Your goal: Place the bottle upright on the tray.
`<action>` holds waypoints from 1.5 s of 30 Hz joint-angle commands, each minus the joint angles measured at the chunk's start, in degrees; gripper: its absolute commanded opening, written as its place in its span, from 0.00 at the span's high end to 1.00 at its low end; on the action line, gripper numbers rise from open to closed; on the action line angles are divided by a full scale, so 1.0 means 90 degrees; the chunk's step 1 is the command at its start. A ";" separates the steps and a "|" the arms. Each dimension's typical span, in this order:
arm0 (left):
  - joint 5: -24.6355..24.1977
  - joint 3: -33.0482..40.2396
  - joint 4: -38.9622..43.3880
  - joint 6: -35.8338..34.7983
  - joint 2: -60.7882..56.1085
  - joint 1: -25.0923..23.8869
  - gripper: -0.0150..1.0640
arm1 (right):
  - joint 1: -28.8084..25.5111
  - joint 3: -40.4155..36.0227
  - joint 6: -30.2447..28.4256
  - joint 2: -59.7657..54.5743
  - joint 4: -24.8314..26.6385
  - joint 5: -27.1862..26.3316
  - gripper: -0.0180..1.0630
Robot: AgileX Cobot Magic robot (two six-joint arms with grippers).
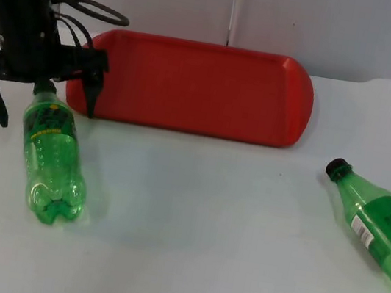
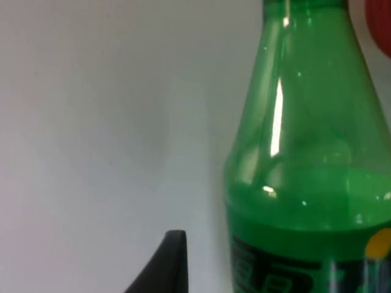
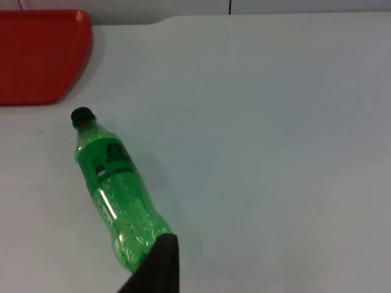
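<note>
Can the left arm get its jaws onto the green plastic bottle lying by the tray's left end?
Probably yes: the left gripper hangs over the green plastic bottle's neck, nothing between them.

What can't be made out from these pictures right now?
- Left bottle: cap hidden under the left gripper in the top view; cut off in the left wrist view.
- Right bottle: base cut off in the top view, partly behind the fingertip in the right wrist view.
</note>
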State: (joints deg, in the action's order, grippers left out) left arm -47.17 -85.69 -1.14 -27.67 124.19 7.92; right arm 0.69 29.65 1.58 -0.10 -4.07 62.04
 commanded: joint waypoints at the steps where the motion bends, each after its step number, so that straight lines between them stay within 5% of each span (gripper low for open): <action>1: 0.0137 -0.0042 0.0127 -0.0093 0.0089 0.0029 0.01 | -0.0054 -0.0006 -0.0005 0.0011 -0.0011 -0.0039 0.01; 20: 0.0618 -0.0042 0.0065 -0.0129 0.0747 0.0051 0.05 | -0.0054 -0.0006 -0.0005 0.0011 -0.0011 -0.0039 0.01; 23: 0.0589 -0.0030 0.0008 -0.0119 0.0822 0.0051 0.18 | -0.0054 -0.0006 -0.0005 0.0011 -0.0011 -0.0039 0.01; 27: 0.0449 -0.0030 -0.0008 -0.0022 0.0836 0.0051 0.60 | -0.0054 -0.0006 -0.0005 0.0011 -0.0011 -0.0039 0.01; 28: 0.0449 -0.0030 -0.0008 -0.0022 0.0836 0.0051 0.60 | -0.0054 -0.0006 -0.0005 0.0011 -0.0011 -0.0039 0.01; 30: 0.0410 -0.0030 -0.0036 0.0065 0.0808 0.0051 0.99 | -0.0054 -0.0006 -0.0005 0.0011 -0.0011 -0.0039 0.01; 45: 0.0510 -0.0030 -0.0082 0.0211 0.0347 0.0051 0.99 | -0.0054 -0.0006 -0.0005 0.0011 -0.0011 -0.0039 0.01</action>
State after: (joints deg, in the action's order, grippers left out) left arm -42.86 -85.96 -1.21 -26.13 129.03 7.92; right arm 0.69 29.65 1.58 -0.10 -4.07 62.04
